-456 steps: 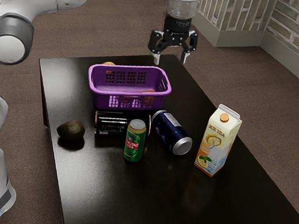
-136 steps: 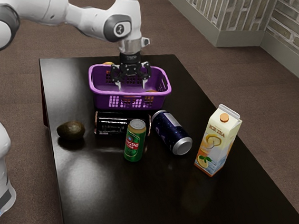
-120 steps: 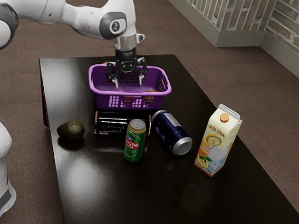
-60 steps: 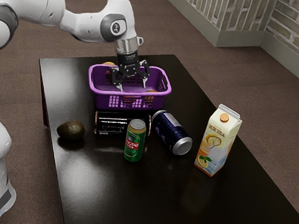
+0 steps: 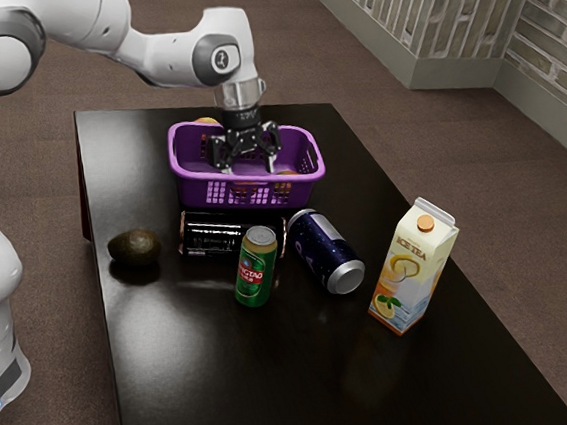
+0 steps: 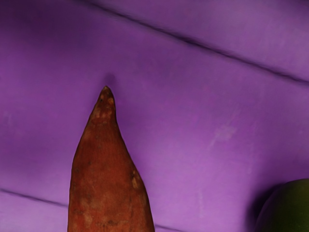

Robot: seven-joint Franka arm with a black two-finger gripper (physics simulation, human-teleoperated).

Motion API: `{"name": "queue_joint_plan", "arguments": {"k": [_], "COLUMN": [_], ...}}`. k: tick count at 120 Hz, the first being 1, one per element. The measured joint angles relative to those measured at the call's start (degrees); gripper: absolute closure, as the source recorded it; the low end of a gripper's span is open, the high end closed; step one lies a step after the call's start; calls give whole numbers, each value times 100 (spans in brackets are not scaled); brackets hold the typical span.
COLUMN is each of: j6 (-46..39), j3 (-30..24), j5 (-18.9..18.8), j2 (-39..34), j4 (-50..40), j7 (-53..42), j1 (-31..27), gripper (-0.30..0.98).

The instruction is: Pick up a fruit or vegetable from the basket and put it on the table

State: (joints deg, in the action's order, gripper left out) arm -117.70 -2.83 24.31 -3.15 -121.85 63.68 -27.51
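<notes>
Reaching down into the purple basket [image 5: 204,193], the gripper [image 5: 249,169] has its two fingers apart. Just under the hand, a tapered reddish-brown vegetable [image 6: 108,179] lies on the basket's floor, with a rounded green item [image 6: 289,210] near it. On the dark table [image 5: 199,381], a black can [image 5: 213,232] lies beside the basket, a blue can [image 5: 319,247] lies near that, a green can [image 5: 254,274] and a carton [image 5: 410,276] stand upright, and an avocado [image 5: 134,247] rests well apart from the carton
</notes>
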Motion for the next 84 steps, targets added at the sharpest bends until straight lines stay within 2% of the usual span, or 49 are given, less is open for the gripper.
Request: {"name": "queue_joint_plan", "arguments": {"k": [84], "j6": [-38], "j3": [6], "j5": [83], "j2": [478], "j4": [167], "j7": [188], "j1": [-64], "gripper": [0]}}
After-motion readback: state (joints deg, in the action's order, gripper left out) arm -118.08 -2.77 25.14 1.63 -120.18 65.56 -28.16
